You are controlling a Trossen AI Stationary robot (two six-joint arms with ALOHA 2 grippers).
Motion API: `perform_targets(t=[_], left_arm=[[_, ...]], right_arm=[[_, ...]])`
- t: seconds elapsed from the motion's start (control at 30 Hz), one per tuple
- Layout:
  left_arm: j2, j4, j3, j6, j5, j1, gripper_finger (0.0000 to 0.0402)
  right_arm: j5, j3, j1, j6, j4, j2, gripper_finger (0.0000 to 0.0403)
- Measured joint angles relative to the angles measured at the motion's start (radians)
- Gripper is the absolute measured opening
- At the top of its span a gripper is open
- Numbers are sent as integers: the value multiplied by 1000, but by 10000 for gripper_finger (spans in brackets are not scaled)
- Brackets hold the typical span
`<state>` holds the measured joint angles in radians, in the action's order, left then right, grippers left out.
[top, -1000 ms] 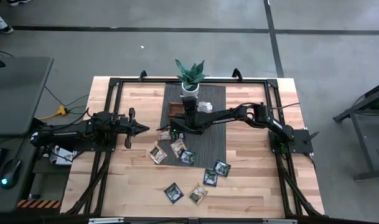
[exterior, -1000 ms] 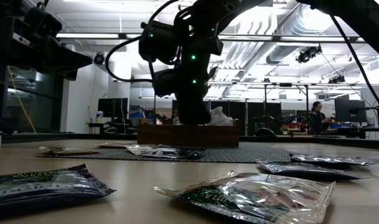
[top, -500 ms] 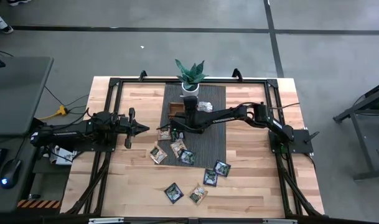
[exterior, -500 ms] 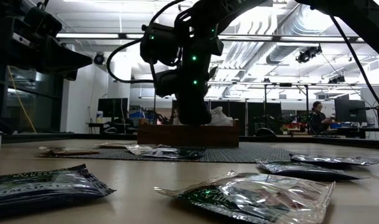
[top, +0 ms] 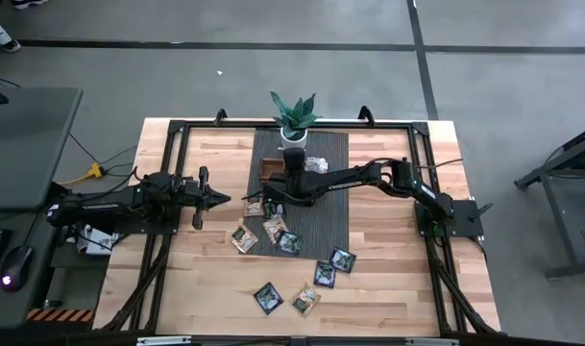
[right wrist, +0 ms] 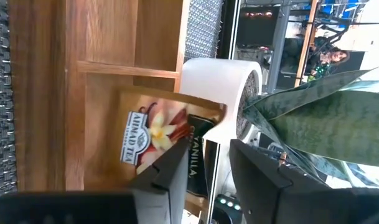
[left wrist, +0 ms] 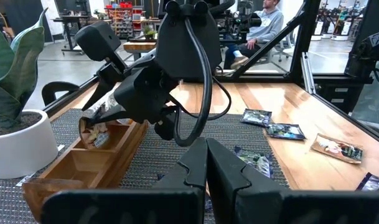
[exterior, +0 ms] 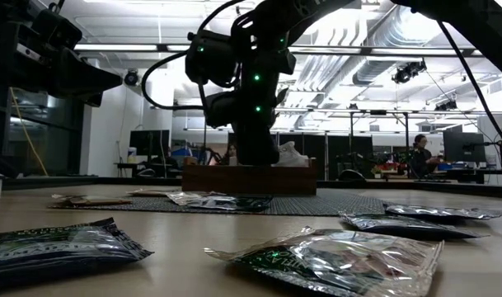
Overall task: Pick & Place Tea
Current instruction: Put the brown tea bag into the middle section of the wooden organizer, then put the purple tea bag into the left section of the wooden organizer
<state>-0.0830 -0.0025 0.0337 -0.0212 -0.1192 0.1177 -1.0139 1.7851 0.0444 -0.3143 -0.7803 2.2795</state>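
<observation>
**Tan sachet being let go in the tray: open, then lift**

Reached across the mat from the right of the high frame, the right gripper hung just above the wooden tray at upper centre, close below the potted plant. Was opening its fingers to let go of a tan vanilla tea sachet, the packet in 1 tray compartment near the white pot. Touching the tray floor or not: could not be told. Seen from the left wrist, the same sachet sat at the tray's upper-left end, partly inside the wooden walls.

Judged the step in hand as the release. Best done by spreading the fingers only slightly further, keeping clear of the divider and of the pot's side, then lifting straight up. Dropped from height, so light a packet would likely land on a wall or slide out.

Parked at the left of the high frame, well apart from the mat, the left gripper waited with its fingers pressed together and empty.

Left lying loose: several sachets at the mat's lower-left edge and more on the bare table toward the lower centre. Much of the task judged undone.
</observation>
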Motion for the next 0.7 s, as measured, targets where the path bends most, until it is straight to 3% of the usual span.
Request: perform_targets(t=[0.33, 0.7], left_arm=[[0, 0, 0, 0, 0, 0, 1], [0, 0, 0, 0, 0, 0, 1]], right_arm=[[0, 0, -1, -7, 16, 0, 136], [-54, 2, -32, -5, 50, -23, 191]])
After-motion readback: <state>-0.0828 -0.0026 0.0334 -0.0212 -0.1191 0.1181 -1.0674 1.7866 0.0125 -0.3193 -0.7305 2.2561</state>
